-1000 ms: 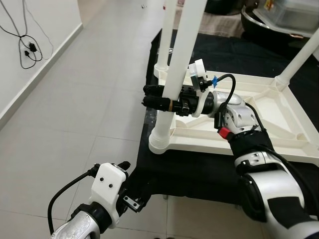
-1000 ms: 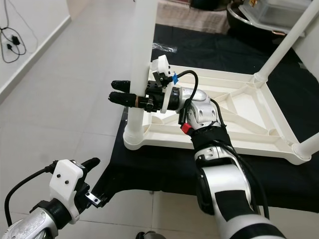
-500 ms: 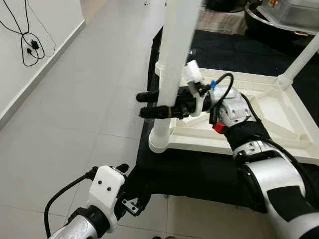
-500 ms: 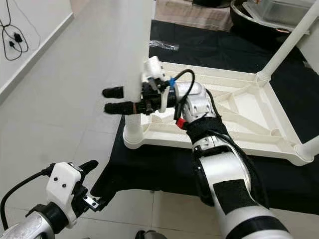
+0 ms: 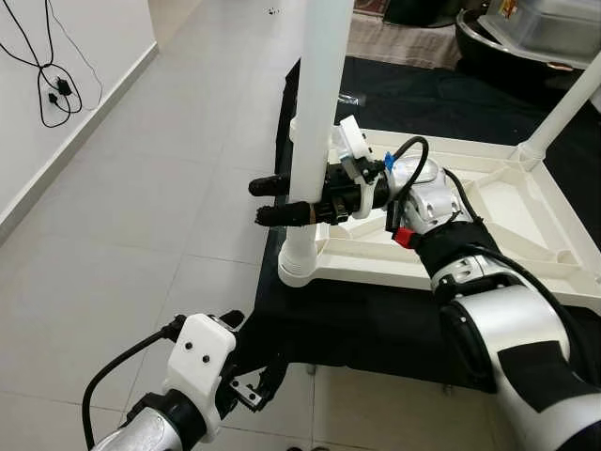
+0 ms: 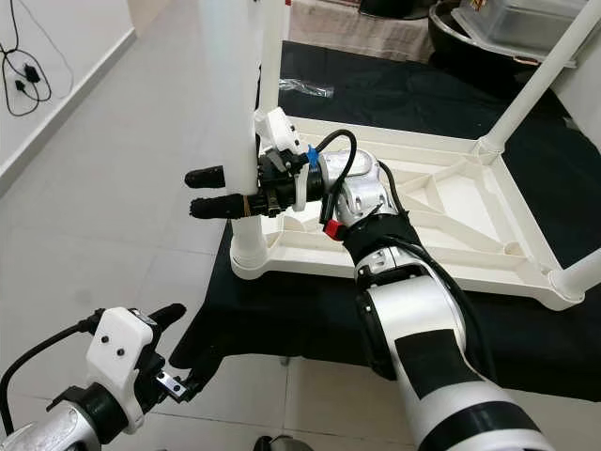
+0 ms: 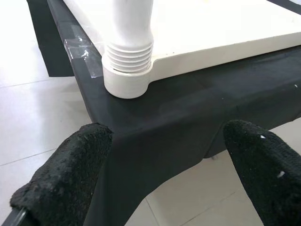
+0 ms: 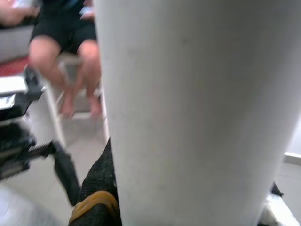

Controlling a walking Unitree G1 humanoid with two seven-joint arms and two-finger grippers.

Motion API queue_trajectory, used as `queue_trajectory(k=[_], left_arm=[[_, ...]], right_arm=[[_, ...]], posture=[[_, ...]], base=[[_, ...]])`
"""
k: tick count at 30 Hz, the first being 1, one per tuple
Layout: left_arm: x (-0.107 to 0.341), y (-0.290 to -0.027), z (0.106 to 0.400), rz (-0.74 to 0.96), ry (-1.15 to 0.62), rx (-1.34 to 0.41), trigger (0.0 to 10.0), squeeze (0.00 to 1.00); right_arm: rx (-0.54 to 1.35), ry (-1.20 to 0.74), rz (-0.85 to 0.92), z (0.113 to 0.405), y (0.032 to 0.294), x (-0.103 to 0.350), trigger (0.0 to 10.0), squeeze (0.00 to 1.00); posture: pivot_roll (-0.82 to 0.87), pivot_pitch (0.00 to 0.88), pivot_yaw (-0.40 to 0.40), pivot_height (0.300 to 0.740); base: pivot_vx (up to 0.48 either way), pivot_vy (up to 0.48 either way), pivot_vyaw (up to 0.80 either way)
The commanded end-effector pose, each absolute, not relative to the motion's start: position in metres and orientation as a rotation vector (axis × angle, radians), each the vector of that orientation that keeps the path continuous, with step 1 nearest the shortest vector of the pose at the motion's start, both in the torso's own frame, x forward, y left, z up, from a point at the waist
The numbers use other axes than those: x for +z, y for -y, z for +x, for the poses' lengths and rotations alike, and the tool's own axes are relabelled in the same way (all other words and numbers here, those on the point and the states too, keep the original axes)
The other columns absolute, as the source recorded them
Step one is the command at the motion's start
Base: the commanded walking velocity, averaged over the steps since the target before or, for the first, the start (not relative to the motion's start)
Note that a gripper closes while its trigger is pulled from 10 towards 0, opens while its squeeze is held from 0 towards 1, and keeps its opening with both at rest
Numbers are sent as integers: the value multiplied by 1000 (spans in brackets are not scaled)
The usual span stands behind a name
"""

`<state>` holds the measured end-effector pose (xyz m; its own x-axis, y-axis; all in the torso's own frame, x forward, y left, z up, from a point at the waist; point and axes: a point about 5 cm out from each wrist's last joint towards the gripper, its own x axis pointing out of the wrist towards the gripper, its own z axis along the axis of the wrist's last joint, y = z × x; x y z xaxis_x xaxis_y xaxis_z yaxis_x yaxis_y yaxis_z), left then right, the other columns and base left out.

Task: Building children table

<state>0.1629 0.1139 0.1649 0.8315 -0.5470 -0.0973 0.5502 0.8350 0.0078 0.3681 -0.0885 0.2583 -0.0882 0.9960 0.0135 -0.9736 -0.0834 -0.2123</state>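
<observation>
We are working on an upturned white children's table point(image 5: 488, 211) that is lying top-down on a black cloth point(image 5: 376, 324) spread over a raised platform, its legs pointing up. Our right gripper point(image 5: 299, 197) is reaching across the frame to the near corner leg point(image 5: 315, 122), its jaws grasping that upright white leg just above the ribbed socket point(image 7: 128, 59) where the leg is sitting in the corner. Our left gripper point(image 7: 164, 174) is hanging low, near the cloth's edge and apart from the table, its two black fingers point(image 7: 70, 176) spread wide and released, holding nothing. A seated person's legs point(image 8: 63, 61) are showing beyond the leg.
</observation>
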Motion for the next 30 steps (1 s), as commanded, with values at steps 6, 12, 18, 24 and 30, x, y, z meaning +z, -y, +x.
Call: queue_trajectory(k=[6,12,18,24,30], left_arm=[[162,-112,163,44,-105,-601,10000,0],[162,-110,167,47,-92,-610,10000,0],[162,-111,171,49,-87,-607,10000,0],[161,-111,174,49,-84,-606,10000,0],[160,-109,175,45,-82,-608,10000,0]], right_arm=[[1471,47,10,368,96,202,10000,0],[1403,39,-29,366,99,191,10000,0],[1193,50,-80,375,101,190,10000,0],[927,-51,-59,383,96,181,10000,0],[671,-232,-142,393,93,172,10000,0]], posture=[[212,156,-129,740],[201,141,-126,740],[189,142,-126,740],[178,140,-126,740],[166,147,-131,740]], base=[[0,0,0],[0,0,0],[0,0,0],[0,0,0],[0,0,0]])
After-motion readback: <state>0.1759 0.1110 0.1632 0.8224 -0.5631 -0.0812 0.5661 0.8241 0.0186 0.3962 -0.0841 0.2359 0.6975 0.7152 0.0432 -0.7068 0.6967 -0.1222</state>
